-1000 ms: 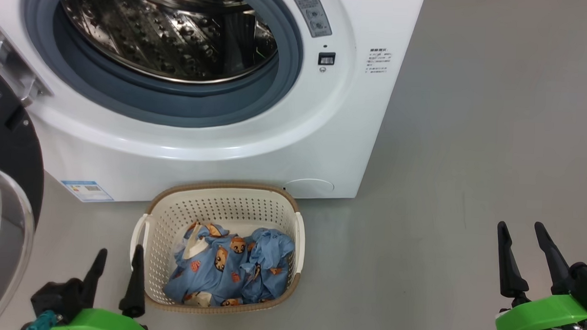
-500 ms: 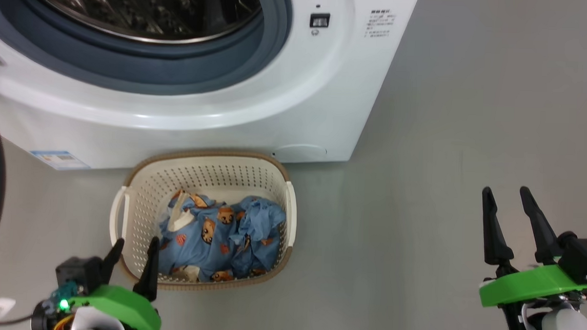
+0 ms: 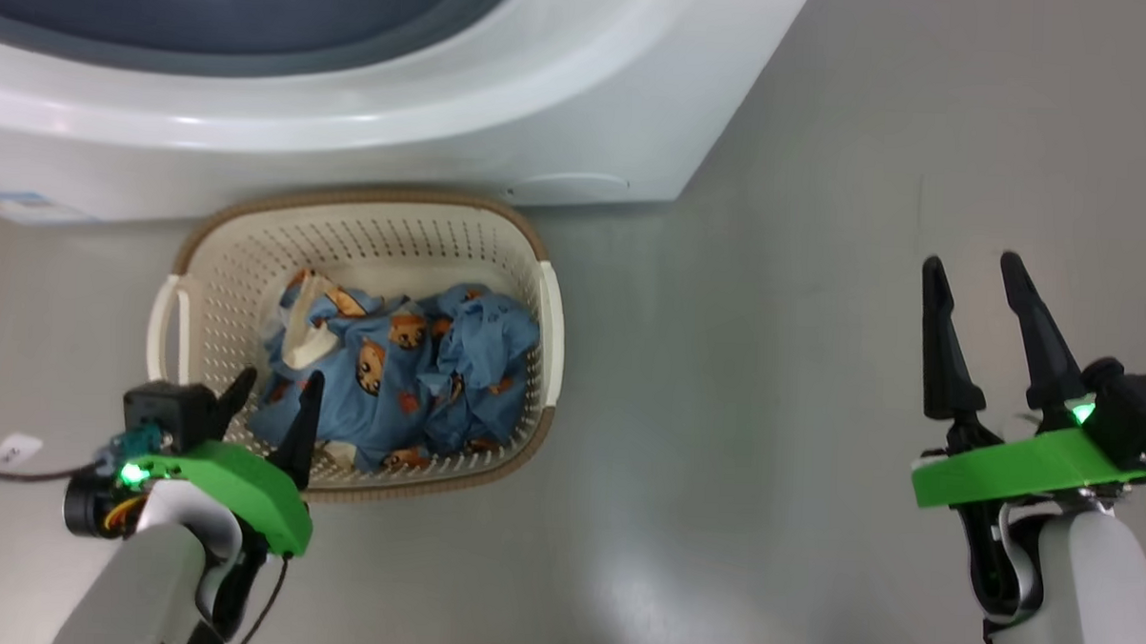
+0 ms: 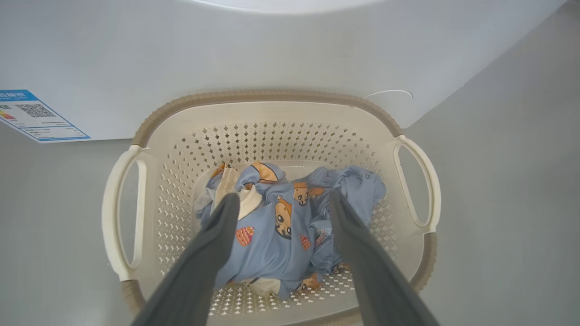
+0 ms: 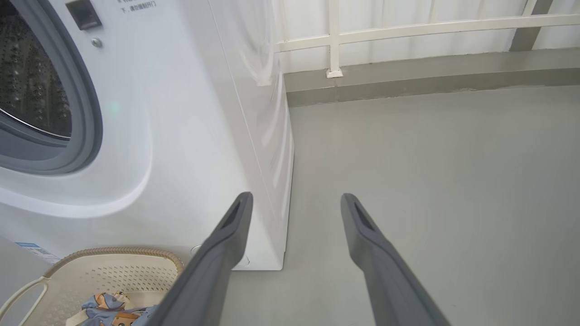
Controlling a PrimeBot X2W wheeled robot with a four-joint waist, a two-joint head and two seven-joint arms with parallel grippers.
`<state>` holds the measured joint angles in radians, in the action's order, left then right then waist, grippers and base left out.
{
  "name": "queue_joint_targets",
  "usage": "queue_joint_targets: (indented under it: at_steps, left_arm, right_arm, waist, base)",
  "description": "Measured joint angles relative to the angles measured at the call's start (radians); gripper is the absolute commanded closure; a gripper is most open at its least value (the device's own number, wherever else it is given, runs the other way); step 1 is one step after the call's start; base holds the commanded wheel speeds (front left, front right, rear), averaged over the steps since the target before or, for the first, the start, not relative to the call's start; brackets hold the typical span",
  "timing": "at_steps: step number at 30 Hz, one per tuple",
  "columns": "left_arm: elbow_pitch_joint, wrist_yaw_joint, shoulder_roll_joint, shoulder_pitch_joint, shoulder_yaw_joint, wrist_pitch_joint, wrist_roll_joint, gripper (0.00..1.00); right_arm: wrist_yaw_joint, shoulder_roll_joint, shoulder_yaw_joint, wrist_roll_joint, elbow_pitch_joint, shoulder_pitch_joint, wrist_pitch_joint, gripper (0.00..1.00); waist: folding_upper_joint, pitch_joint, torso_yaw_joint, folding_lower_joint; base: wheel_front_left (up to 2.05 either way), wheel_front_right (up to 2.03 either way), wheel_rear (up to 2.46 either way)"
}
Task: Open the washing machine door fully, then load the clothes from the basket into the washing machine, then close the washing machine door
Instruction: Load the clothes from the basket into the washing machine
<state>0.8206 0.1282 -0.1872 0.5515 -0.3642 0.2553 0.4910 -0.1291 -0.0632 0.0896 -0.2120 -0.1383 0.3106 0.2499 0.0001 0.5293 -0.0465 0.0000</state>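
Your left gripper (image 3: pixel 281 379) has come over the cream perforated plastic basket (image 3: pixel 348 200), jaws spread above the light-blue cartoon-print clothes (image 3: pixel 390 382), ready to grasp; the right gripper (image 3: pixel 971 262) idles, jaws also spread.

Bright, even, soft light throughout. The grey floor (image 3: pixel 640 572) carries a pale sheen, and the washing machine (image 3: pixel 351 114) shows a glossy streak along its white front. Shadows are faint. In the wrist views straight lines bow near the edges, and the left claw (image 4: pixel 283 195) and right claw (image 5: pixel 295 197) look soft, close to the lens.
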Motion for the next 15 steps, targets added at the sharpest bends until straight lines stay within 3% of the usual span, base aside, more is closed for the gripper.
queue_joint_targets:
  at_steps: [15]
  left_arm:
    - [0.241,0.000,-0.066,0.258,-0.202,-0.011,0.177,0.00]
  right_arm:
    - [0.000,0.005,-0.045,-0.017,0.032,0.106,0.000,0.00]
  waist:
    - [0.0000,0.202,-0.042,0.0000]
  base:
    - [0.00,0.00,0.00]
